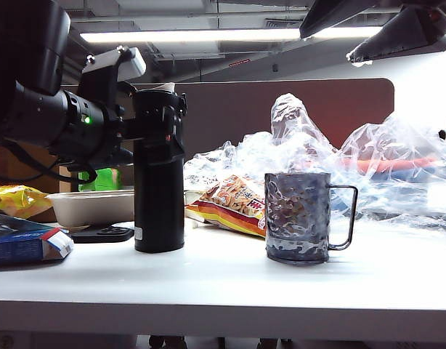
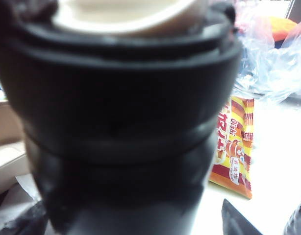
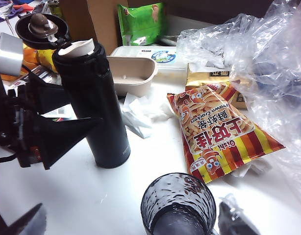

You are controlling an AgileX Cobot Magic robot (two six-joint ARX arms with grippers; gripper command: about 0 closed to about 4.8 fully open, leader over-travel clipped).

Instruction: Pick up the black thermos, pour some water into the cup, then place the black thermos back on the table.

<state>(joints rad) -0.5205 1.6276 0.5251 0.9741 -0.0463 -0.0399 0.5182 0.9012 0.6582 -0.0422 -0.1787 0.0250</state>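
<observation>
The cup [image 1: 298, 217] stands nearest on the white bench [image 1: 230, 280], with the right hand [image 3: 126, 223] hovering above it, fingers spread and empty. Beside the cup, further back, lies a snack bag [image 3: 216, 132]. Left of it the black thermos [image 1: 158, 174] stands upright with its lid flipped open. The left hand [image 3: 69, 110] has its spread fingers either side of the flask's upper body; contact is unclear.

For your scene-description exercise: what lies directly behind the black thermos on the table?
Behind the black thermos sits a beige tray, with a green packet farther back. The left gripper, open, flanks the thermos. The tray is partly covered by the thermos. The right gripper hangs open above the cup.
</observation>
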